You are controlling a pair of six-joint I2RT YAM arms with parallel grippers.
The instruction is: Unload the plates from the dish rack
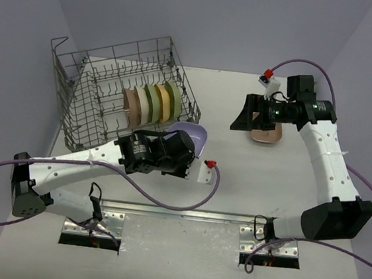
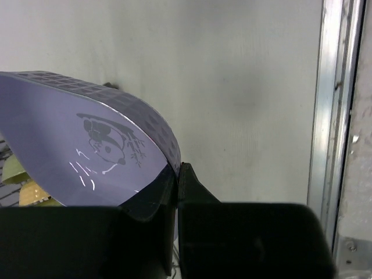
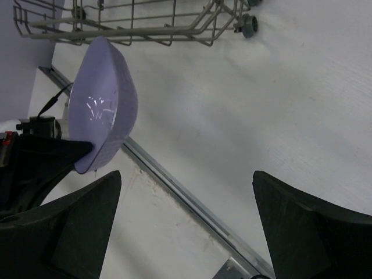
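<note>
The grey wire dish rack point(image 1: 77, 101) stands at the back left, and several pastel plates point(image 1: 153, 103) stand upright on edge in a row inside it. Just in front of the rack's right corner, my left gripper point(image 1: 187, 144) is shut on the rim of a lavender plate point(image 1: 194, 136). The left wrist view shows that plate point(image 2: 87, 151) pinched between the closed fingertips, clear of the table. My right gripper point(image 1: 245, 119) is open and empty at the right, beside a tan plate point(image 1: 266, 136) lying flat on the table. From the right wrist I see the lavender plate point(image 3: 104, 110) and the rack's base point(image 3: 145, 26).
A metal rail point(image 1: 185, 213) runs along the table's near edge between the two arm bases, and it also shows as the rail point(image 3: 192, 200) in the right wrist view. Purple cables trail from both arms. Walls close in the back and sides.
</note>
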